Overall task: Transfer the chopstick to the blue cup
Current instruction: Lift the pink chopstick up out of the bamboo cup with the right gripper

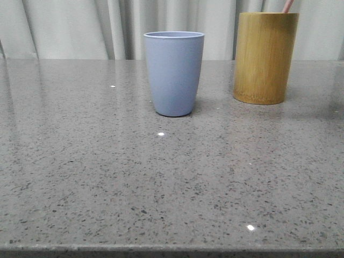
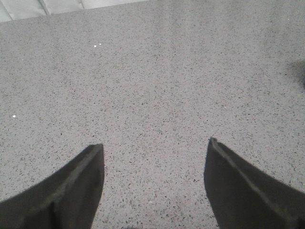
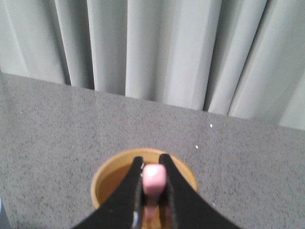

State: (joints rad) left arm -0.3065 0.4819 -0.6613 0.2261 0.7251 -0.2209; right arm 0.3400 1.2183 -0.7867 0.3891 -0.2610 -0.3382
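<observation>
The blue cup (image 1: 174,73) stands upright near the middle of the grey table. To its right stands a bamboo-brown holder (image 1: 264,57) with the pink tip of the chopstick (image 1: 288,5) poking out of its top. In the right wrist view my right gripper (image 3: 153,164) hangs above the holder (image 3: 107,177), shut on the pink chopstick (image 3: 154,180), whose lower part runs down inside the holder. My left gripper (image 2: 156,145) is open above bare table, with nothing between its fingers.
The speckled grey table (image 1: 107,172) reaches back to a pale curtain (image 1: 80,27). Its front edge (image 1: 172,249) runs along the bottom of the front view. The blue cup and holder stand about a cup's width apart.
</observation>
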